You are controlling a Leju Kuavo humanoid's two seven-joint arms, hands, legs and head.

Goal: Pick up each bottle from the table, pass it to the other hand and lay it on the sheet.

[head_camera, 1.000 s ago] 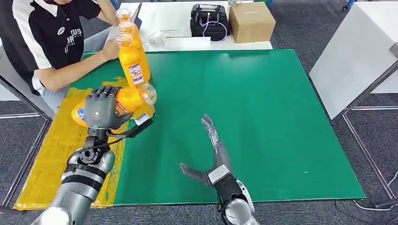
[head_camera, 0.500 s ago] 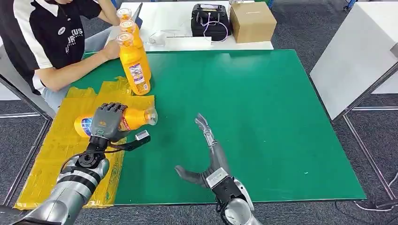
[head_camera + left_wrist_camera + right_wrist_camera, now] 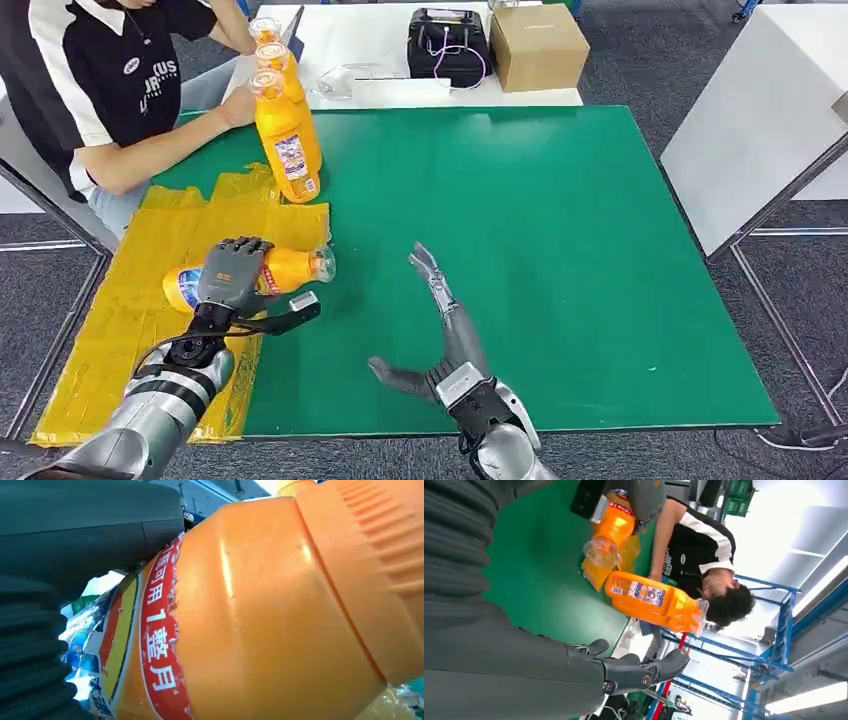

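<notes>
standing bottles (image 3: 285, 125), person's hand (image 3: 236, 105) touching

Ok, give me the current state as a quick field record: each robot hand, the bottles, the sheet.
left robot hand: grips the lying orange bottle from above
lying orange bottle: on its side over the yellow sheet, cap toward the green mat
right robot hand: fingers spread over the green mat, holds nothing
upright bottles: at the mat's far left edge, person's hand on them
yellow sheet: along the mat's left side
</notes>
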